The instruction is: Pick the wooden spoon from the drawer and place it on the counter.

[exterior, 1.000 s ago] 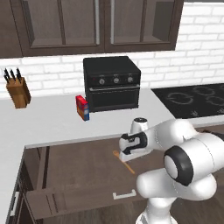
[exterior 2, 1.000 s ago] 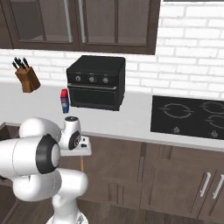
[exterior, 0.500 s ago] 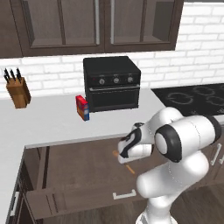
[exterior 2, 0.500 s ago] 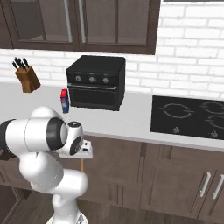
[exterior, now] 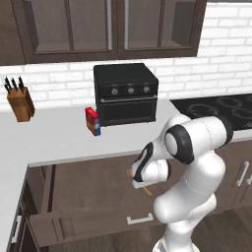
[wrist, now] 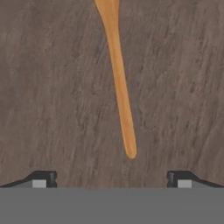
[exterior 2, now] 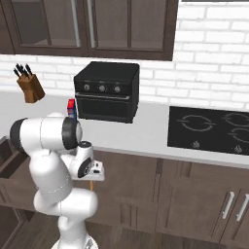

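The wooden spoon (wrist: 119, 83) lies flat on the dark floor of the pulled-out drawer (exterior: 83, 189), its handle end pointing toward my gripper (wrist: 111, 179). The two fingertips stand wide apart with nothing between them, just short of the handle end. In the left base view the gripper (exterior: 141, 180) hangs low over the drawer, and the hand covers most of the spoon (exterior: 147, 191). The right base view has the gripper (exterior 2: 95, 173) in front of the cabinets, below the edge of the light counter (exterior 2: 131, 133).
On the counter (exterior: 54, 140) stand a black toaster oven (exterior: 126, 93), a red and blue box (exterior: 92, 121) and a knife block (exterior: 19, 101). A black stovetop (exterior 2: 209, 127) lies to the right. The drawer front with its silver handle (exterior: 139, 219) juts toward the base.
The arm has folded and the hand has sunk lower over the drawer, closer to the spoon. The jaws have stayed wide.
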Controlling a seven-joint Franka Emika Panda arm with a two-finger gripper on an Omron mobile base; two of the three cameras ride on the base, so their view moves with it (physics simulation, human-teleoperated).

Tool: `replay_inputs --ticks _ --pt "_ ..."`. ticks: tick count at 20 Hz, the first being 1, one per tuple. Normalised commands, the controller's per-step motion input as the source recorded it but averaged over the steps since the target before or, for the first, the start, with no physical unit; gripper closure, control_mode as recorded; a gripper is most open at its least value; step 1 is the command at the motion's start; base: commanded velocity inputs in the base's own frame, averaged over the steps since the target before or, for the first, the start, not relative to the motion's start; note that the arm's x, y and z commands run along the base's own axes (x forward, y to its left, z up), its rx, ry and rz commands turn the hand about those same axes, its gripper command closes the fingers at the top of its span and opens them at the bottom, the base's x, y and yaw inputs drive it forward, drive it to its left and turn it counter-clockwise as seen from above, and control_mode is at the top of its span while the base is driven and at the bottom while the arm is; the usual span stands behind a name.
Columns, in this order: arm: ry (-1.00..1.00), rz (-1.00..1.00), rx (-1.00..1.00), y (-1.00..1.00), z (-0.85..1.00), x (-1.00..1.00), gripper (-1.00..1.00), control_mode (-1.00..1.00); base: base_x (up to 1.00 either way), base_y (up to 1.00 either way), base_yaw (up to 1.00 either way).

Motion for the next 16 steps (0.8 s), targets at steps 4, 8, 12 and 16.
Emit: replay_inputs --ticks 4,8,12,16 --pt "0.0 0.0 0.0 -0.01 -0.26 0.18 -1.0 -1.0 0.0 0.0 0.0" --pt "0.0 0.0 0.0 0.0 -0.27 0.24 -1.0 -1.0 0.0 0.0 0.0" --pt "0.0 0.0 0.0 0.0 -0.27 0.3 -1.0 -1.0 0.0 0.0 0.0" --pt "0.0 0.0 0.0 0.0 -0.27 0.31 -1.0 -1.0 0.0 0.0 0.0"
